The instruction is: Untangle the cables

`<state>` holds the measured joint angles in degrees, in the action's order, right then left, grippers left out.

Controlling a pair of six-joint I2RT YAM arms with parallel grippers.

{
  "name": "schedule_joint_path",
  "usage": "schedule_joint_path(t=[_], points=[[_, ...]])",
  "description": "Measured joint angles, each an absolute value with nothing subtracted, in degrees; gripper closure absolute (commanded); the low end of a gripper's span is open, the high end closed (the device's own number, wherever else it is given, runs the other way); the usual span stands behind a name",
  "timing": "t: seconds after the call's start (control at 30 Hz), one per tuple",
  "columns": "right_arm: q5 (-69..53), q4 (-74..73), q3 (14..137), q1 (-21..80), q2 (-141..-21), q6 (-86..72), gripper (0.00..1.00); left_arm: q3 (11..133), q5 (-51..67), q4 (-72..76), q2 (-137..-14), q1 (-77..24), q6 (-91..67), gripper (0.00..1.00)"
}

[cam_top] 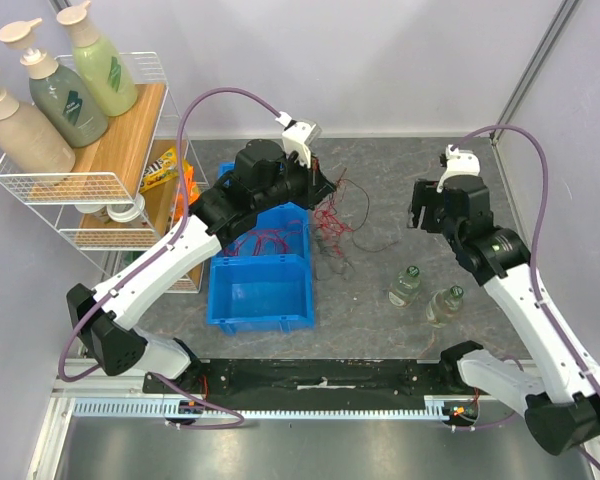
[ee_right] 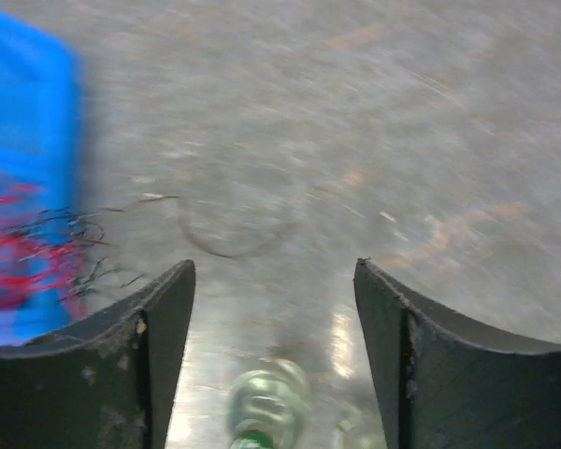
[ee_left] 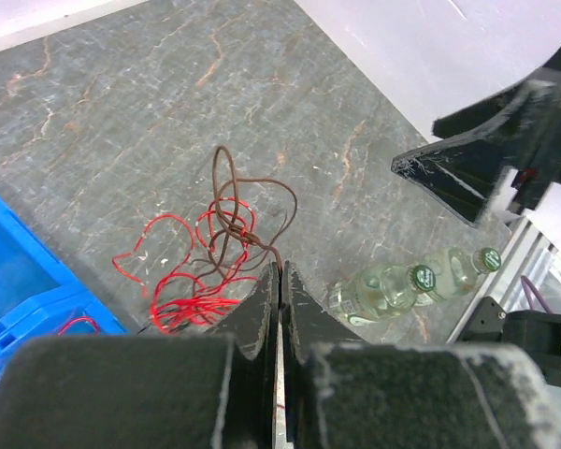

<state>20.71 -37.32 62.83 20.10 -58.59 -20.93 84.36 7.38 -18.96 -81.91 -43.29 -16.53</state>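
**Task item.** The red cables (ee_left: 192, 271) hang in a loose snarl above the surface (cam_top: 380, 160), about midway along it toward the far edge, just beside the blue bin (cam_top: 261, 322). A brown cable (ee_left: 226, 201) is looped through them. One end runs up into the left end effector (ee_left: 279, 281), whose fingers are pressed together and appear to pinch it, though the seam hides the contact. The right end effector (ee_right: 273, 269) stands spread and empty, apart from the snarl. Further red strands (cam_top: 265, 243) sit inside the bin.

**Progress.** Judged early. Brown and red remain interlaced, and no strand lies separated on its own.

**Surroundings.** Two glass bottles (cam_top: 407, 285) lie toward the near right corner. Three pump bottles (cam_top: 68, 95) stand on a wire rack (cam_top: 40, 185) at the left edge.

**Markings.** The pump bottles' green labels are too small to read, and no other writing is legible.
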Motion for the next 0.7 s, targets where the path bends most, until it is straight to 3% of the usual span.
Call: schedule_joint_path(t=[0.13, 0.3, 0.57, 0.7], points=[[5.8, -31.0, 63.3, 20.3, -55.6, -21.2, 0.45, 84.4, 9.6, -18.7, -81.9, -43.2, -16.5, 0.98], [-9.5, -19.2, 63.8, 22.5, -59.4, -23.9, 0.55, 84.4, 12.1, -18.6, -81.9, -43.1, -16.6, 0.98], [-13.0, -11.9, 62.9, 27.0, -65.4, -25.9, 0.59, 84.4, 14.5, -18.3, -81.9, -43.1, -16.6, 0.98], [-11.5, -10.2, 61.6, 27.8, -65.6, -25.5, 0.75, 84.4, 15.9, -18.2, -81.9, -43.1, -16.6, 0.98]])
